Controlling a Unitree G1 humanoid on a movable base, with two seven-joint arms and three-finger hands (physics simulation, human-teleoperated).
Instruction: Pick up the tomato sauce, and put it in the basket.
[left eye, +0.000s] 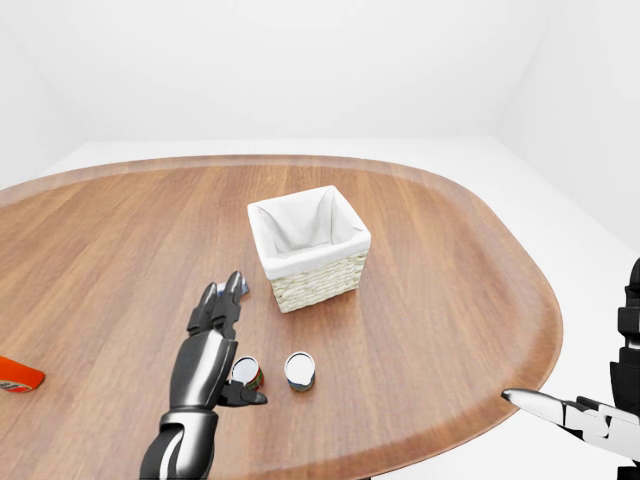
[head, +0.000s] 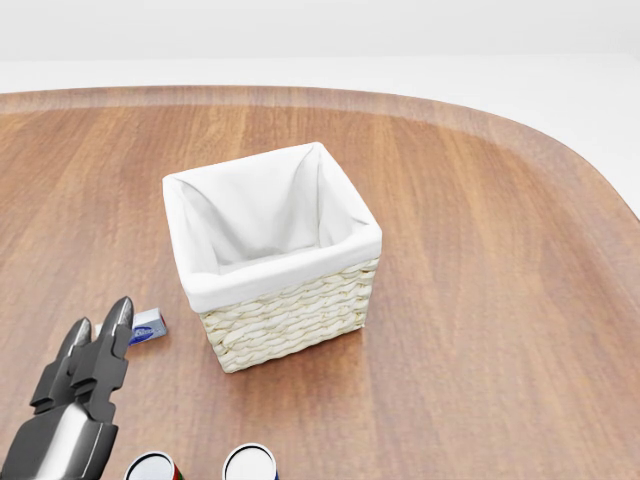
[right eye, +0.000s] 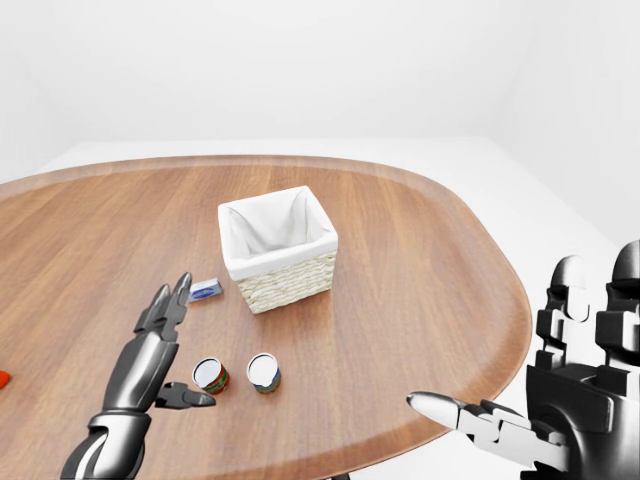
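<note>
Reaching is the step in hand: the left hand (right eye: 160, 345) hovers with fingers spread wide and empty, thumb beside the red-labelled can (right eye: 210, 376), judged to be the tomato sauce, standing on the table (right eye: 420, 300) left of a second can (right eye: 264, 372). The right hand (right eye: 560, 400) hangs open off the table's right edge. Next, the fingers must close round the can, then carry it to the basket (right eye: 278, 250) farther off.
</note>
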